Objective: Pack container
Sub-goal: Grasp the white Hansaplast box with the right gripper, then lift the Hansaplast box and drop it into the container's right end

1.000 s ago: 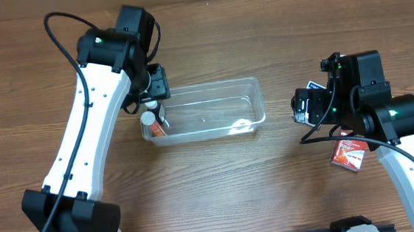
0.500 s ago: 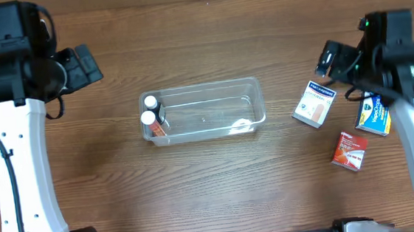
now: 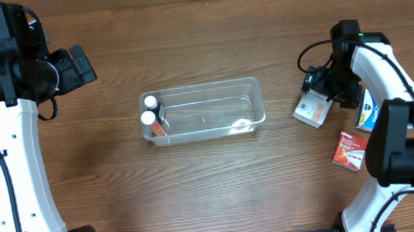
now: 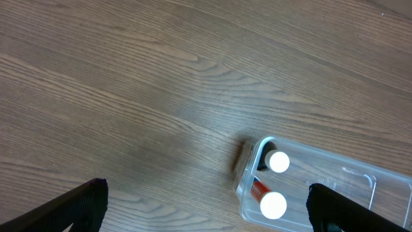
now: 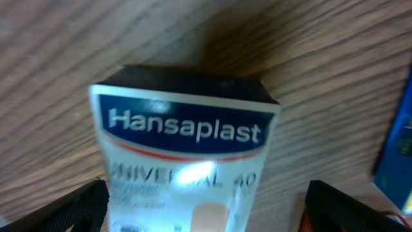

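The clear plastic container point(image 3: 214, 108) lies mid-table with two white-capped bottles point(image 3: 149, 118) at its left end. It also shows in the left wrist view point(image 4: 335, 187), with the bottle caps point(image 4: 273, 204) at its near end. My left gripper point(image 3: 77, 65) is open and empty, up and to the left of the container; its fingertips point(image 4: 84, 203) straddle bare table. My right gripper point(image 3: 316, 92) is open directly over the white Hansaplast box point(image 3: 311, 108). The box point(image 5: 187, 154) lies between its fingers point(image 5: 351, 206); I cannot tell whether they touch it.
A blue box point(image 3: 367, 111) lies just right of the Hansaplast box, its edge visible in the right wrist view point(image 5: 400, 138). A red box point(image 3: 350, 151) lies nearer the front right. The table is brown wood.
The left arm pulled back from the container's left end to the far left. The right arm swung away, then came down over the Hansaplast box.
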Tool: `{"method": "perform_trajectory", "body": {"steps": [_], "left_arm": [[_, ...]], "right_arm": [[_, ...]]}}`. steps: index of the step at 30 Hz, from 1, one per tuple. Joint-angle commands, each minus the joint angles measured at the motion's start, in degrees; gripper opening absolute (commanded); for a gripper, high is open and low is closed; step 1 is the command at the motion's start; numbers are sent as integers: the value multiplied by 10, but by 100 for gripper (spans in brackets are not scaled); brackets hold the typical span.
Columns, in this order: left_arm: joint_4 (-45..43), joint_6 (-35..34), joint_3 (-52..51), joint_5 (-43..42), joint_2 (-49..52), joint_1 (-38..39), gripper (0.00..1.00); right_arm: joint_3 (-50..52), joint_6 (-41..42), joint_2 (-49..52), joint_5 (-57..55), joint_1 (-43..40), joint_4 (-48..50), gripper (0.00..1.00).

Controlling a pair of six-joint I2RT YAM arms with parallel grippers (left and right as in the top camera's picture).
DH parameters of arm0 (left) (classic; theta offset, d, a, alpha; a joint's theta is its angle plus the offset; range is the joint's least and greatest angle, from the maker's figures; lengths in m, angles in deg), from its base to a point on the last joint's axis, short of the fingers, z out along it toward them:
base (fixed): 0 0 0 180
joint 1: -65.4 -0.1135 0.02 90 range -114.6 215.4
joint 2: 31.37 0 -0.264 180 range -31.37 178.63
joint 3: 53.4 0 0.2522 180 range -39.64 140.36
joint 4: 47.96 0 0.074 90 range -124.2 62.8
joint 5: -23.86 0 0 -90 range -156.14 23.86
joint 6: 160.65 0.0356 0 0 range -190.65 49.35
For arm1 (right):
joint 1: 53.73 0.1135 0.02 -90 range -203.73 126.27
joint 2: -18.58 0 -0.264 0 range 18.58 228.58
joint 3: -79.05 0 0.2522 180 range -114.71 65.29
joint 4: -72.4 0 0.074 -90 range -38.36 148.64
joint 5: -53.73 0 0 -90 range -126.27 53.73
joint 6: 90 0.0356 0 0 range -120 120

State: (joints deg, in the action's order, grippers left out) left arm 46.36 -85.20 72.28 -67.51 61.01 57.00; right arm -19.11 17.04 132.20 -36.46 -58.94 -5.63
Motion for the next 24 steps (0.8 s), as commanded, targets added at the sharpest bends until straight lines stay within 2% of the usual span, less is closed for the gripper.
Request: {"method": "perform_trajectory", "body": {"steps": [1,18,24], "left_arm": [[-2,13,7,-6,-1,-2,100],[-2,14,6,-6,3,-2,100],[0,17,7,-6,3,-2,100]], "right_arm": [[-3,-8,31,3,0,2,100],[-9,-21,40,11,3,-8,100],[-12,-21,-18,2,3,-8,100]]}}
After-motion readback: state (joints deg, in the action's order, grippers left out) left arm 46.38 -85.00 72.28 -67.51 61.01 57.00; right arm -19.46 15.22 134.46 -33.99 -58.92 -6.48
